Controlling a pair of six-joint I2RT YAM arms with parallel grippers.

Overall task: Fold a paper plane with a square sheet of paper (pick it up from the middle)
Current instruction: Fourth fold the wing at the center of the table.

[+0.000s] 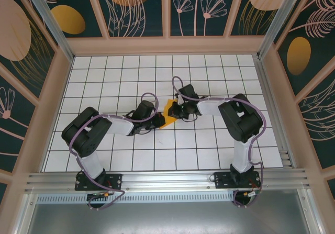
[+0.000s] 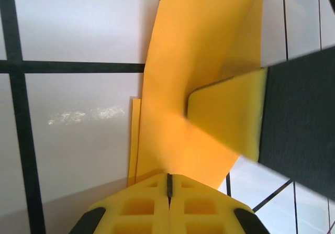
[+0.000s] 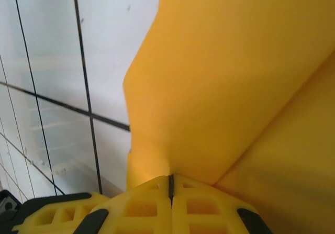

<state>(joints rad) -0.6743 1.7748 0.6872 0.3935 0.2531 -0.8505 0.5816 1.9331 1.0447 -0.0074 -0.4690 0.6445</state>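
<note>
Orange-yellow sheet of paper (image 1: 167,117), creased, bent, partly raised, mid gridded table (image 1: 209,155).

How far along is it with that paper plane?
Done: the orange sheet of paper already carries creases and overlapping layers, seen from the left wrist. In hand: the left gripper keeps it in place and the right gripper, shut and empty, slides over it to press the fold. Left: it is no pointed dart yet, so further folds remain.
</note>
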